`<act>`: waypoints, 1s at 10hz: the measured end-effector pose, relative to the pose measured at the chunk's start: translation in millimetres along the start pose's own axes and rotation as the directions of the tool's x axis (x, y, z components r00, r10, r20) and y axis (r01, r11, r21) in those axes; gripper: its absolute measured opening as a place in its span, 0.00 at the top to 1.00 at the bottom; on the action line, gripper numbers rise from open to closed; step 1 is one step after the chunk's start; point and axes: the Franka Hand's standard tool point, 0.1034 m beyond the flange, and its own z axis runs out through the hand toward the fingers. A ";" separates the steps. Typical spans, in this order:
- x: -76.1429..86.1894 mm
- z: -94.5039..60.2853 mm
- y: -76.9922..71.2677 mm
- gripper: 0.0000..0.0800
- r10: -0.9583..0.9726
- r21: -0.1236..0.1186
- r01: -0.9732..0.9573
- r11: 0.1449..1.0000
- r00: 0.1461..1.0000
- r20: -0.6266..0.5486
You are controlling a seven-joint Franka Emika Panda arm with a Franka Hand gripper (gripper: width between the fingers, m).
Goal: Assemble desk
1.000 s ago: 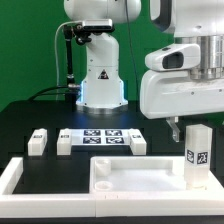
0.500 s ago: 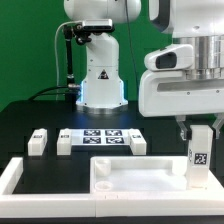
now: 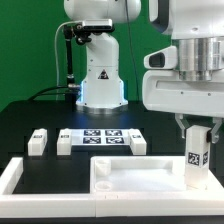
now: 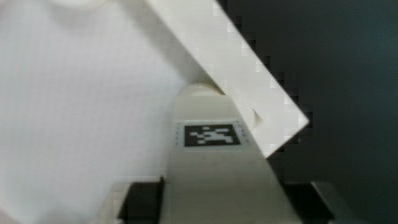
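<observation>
The tabletop panel (image 3: pixel 130 172) lies flat inside the border rail (image 3: pixel 18 176). By my read no leg is fixed yet. 1 leg (image 3: pixel 197 158) stands upright on the panel's corner at the exterior view's right, apparently being seated there. 3 loose legs (image 3: pixel 38 141) wait on the black table (image 3: pixel 20 125) beside the marker board (image 3: pixel 100 137). So that's 1 in hand and 3 to go. The arm hangs straight down over that corner, with the gripper (image 3: pixel 198 130) clamped on the leg's upper part and its fingers (image 4: pixel 143 200) flanking it.
</observation>
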 end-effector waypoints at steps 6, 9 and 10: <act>-8.1 2.3 -7.1 0.63 0.575 0.030 -0.577 0.816 0.817 0.050; -9.7 2.8 -7.0 0.38 0.473 0.029 -0.474 0.880 0.880 0.043; -10.4 2.8 -6.7 0.23 0.322 0.028 -0.323 0.946 0.946 0.029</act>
